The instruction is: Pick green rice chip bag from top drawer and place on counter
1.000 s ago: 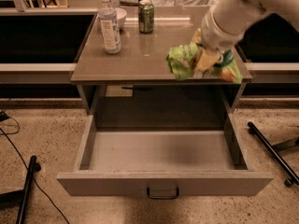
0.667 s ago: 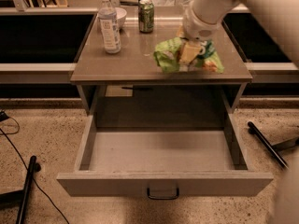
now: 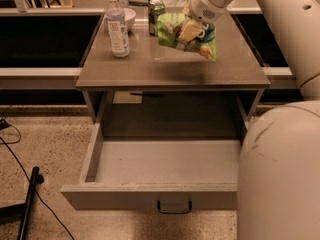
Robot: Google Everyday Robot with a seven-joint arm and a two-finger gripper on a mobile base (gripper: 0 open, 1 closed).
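The green rice chip bag point(image 3: 175, 29) is crumpled and in the air over the back middle of the counter point(image 3: 170, 69). My gripper point(image 3: 187, 34) is opening to let go of the bag, reaching down from the upper right on the white arm. The bag hangs a little above the counter surface and casts a shadow on it. The top drawer point(image 3: 160, 171) stands pulled fully open below the counter, its grey inside bare, with the dark pull handle point(image 3: 174, 207) at the front centre.
A clear water bottle point(image 3: 116, 26) stands at the counter's back left, a white bowl point(image 3: 129, 17) behind it. A green drink can point(image 3: 156, 15) stands at the back centre, just left of the bag. My white arm and base point(image 3: 280, 174) fill the right side. Black cables and a stand leg point(image 3: 27, 204) lie on the floor at left.
The gripper has carried the bag from the counter's right front edge leftward and back to over the counter's middle. The camera view has not shifted.
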